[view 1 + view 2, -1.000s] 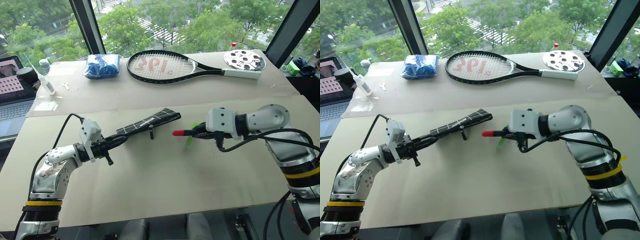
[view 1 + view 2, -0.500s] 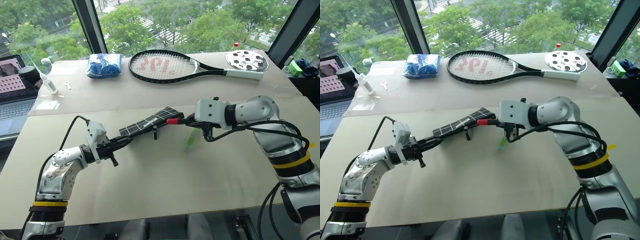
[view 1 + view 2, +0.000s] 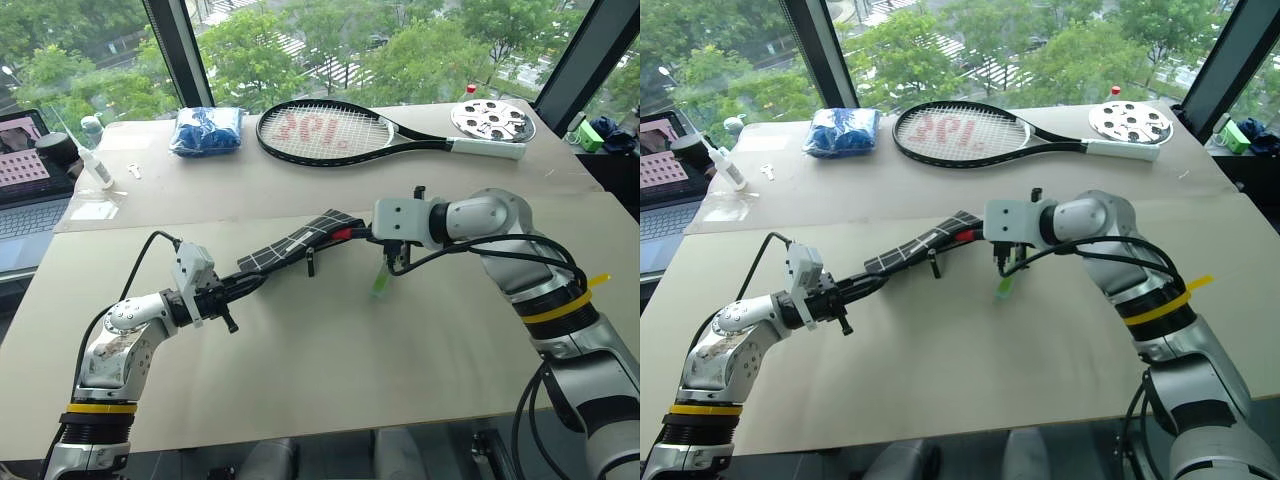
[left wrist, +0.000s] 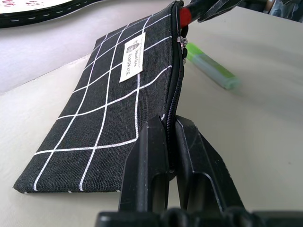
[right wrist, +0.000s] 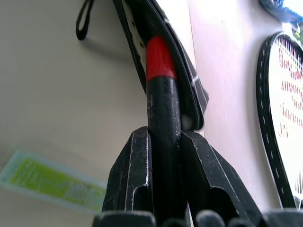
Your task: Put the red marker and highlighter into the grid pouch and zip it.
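Note:
The grid pouch (image 3: 300, 240), black with white lines, is held off the table by its near end, where my left gripper (image 3: 235, 288) is shut on the zipper edge (image 4: 173, 94). Its zipper pull strap (image 3: 310, 263) hangs down. My right gripper (image 3: 372, 235) is shut on the black barrel of the red marker (image 5: 160, 61). The marker's red cap (image 3: 343, 234) sits in the mouth at the pouch's far end. The light-green highlighter (image 3: 381, 281) lies flat on the table just below the right gripper, apart from the pouch.
A tennis racket (image 3: 340, 130) lies across the back of the table, with a blue packet (image 3: 205, 130) to its left and a white perforated disc (image 3: 490, 120) to its right. A laptop (image 3: 25, 190) and a small bottle (image 3: 95, 160) stand at the far left.
My right gripper has carried the red marker leftward, from over the highlighter to the pouch's far end, and rolled a little. The left gripper and pouch have stayed in place.

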Controlling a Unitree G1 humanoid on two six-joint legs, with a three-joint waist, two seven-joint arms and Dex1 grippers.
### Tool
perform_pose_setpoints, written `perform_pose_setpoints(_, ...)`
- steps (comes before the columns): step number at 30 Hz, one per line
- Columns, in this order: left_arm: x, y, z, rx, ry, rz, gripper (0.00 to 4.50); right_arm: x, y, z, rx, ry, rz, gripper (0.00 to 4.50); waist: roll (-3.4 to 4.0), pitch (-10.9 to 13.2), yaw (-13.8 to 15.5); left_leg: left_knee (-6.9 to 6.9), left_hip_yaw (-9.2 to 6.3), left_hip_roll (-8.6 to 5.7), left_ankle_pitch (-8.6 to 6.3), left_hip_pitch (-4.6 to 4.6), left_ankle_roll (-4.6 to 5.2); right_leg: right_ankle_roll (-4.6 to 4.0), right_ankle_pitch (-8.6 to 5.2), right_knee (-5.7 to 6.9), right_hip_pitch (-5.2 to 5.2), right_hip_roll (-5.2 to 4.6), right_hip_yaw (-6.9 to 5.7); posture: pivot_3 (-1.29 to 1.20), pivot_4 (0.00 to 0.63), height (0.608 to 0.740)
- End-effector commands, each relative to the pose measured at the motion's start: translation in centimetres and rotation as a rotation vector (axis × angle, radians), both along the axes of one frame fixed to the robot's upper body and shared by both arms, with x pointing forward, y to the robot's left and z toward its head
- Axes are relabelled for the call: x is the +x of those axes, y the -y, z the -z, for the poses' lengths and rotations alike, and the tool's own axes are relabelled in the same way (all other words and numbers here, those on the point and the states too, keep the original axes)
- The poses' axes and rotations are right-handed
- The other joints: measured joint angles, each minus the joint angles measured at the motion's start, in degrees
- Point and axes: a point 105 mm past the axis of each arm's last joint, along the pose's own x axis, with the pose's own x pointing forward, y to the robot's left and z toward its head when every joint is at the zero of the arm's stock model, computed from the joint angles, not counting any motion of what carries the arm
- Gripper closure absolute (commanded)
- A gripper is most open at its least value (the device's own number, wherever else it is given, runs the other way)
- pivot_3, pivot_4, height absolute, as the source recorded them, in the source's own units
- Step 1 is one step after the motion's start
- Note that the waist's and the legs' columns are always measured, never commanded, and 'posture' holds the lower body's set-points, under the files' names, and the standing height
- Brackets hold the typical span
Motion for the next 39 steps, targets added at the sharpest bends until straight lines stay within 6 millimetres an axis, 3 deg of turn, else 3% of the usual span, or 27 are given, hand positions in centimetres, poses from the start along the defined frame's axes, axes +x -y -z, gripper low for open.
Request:
perform_pose_setpoints(1,0.0,0.5,-1.1,-0.002,0.047,0.027,4.50,-2.0,-3.6,0.7,-0.075,0.073,-0.189,3.98,0.00,0.0,-0.2,0.00,0.00,0.00,0.00,0.00,0.00,0.00,0.00,0.00,0.00,0.00,0.00,0.00,0.150,0.740)
perform_pose_setpoints(4,0.1,0.6,-1.2,-0.002,0.049,0.030,4.50,-2.7,-4.9,1.9,-0.122,0.098,-0.264,3.98,0.00,0.0,-0.5,0.00,-0.01,0.00,0.00,-0.01,0.00,0.00,0.00,0.00,-0.02,0.00,0.00,0.00,0.150,0.740)
perform_pose_setpoints(10,0.0,0.7,-1.2,-0.006,0.048,0.034,4.50,-2.3,-7.6,2.3,-0.139,0.277,-0.387,3.98,0.00,0.0,-0.9,0.00,-0.02,0.00,0.01,0.01,-0.02,0.00,0.00,0.02,-0.03,0.02,0.00,0.00,0.150,0.740)
perform_pose_setpoints(16,0.0,0.6,-1.3,-0.012,0.053,0.026,4.50,-0.7,-6.5,3.1,-0.116,0.293,-0.376,3.98,0.00,0.0,-1.1,-0.03,-0.02,0.01,0.02,0.00,-0.03,0.00,0.00,0.02,-0.05,0.03,0.01,0.00,0.150,0.740)
perform_pose_setpoints(18,-0.1,0.6,-1.3,-0.014,0.052,0.023,4.50,-0.6,-5.8,2.6,-0.071,0.272,-0.365,2.98,0.00,0.0,-1.1,-0.03,-0.02,0.01,0.02,0.00,-0.03,-0.01,0.00,0.01,-0.06,0.03,0.01,0.00,0.150,0.740)
perform_pose_setpoints(19,-0.1,0.5,-1.3,-0.013,0.051,0.022,4.50,-0.3,-5.7,2.0,-0.032,0.274,-0.344,2.80,0.00,0.0,-1.1,-0.04,-0.02,0.01,0.02,0.00,-0.03,-0.01,0.00,0.01,-0.05,0.03,0.01,0.00,0.150,0.740)
perform_pose_setpoints(22,-0.2,0.4,-1.2,-0.016,0.048,0.019,4.50,1.0,-4.2,-0.3,0.077,0.211,-0.238,1.74,0.00,0.0,-1.1,-0.04,-0.03,0.02,0.02,0.00,-0.03,-0.01,0.00,0.01,-0.05,0.04,0.01,0.00,0.150,0.740)
perform_pose_setpoints(27,0.1,0.2,-1.9,-0.061,0.053,-0.003,4.50,1.5,-0.1,-5.1,0.257,0.142,-0.149,1.74,0.00,0.0,-0.9,-0.03,-0.06,0.02,0.02,-0.01,-0.03,-0.01,0.01,-0.01,-0.04,0.05,0.02,0.00,0.150,0.740)
perform_pose_setpoints(30,0.3,0.0,-2.3,-0.090,0.053,-0.016,4.50,1.1,2.9,-6.7,0.345,0.076,-0.093,1.74,0.00,0.0,-0.8,-0.06,-0.08,0.02,0.01,-0.01,-0.03,-0.01,0.01,-0.03,-0.03,0.05,0.00,0.00,0.150,0.740)
perform_pose_setpoints(33,0.3,-0.1,-2.2,-0.091,0.047,-0.019,4.50,1.2,5.9,-7.2,0.482,-0.029,0.029,1.74,0.00,0.0,-0.9,-0.09,-0.07,0.03,0.01,-0.01,-0.02,-0.01,0.00,-0.06,-0.03,0.05,0.00,0.00,0.150,0.740)
perform_pose_setpoints(35,0.3,-0.1,-2.1,-0.088,0.045,-0.020,4.50,1.7,7.6,-6.4,0.568,-0.115,0.173,1.74,0.00,0.0,-1.0,-0.09,-0.06,0.03,0.01,-0.01,-0.02,-0.01,0.01,-0.06,-0.02,0.05,0.01,0.00,0.150,0.740)
perform_pose_setpoints(39,0.3,-0.3,-2.1,-0.088,0.044,-0.025,4.50,1.1,7.9,-3.4,0.702,-0.305,0.407,1.74,0.00,0.0,-0.9,-0.07,-0.03,0.04,0.01,-0.01,-0.01,-0.01,0.01,-0.02,-0.03,0.05,0.03,0.00,0.150,0.740)
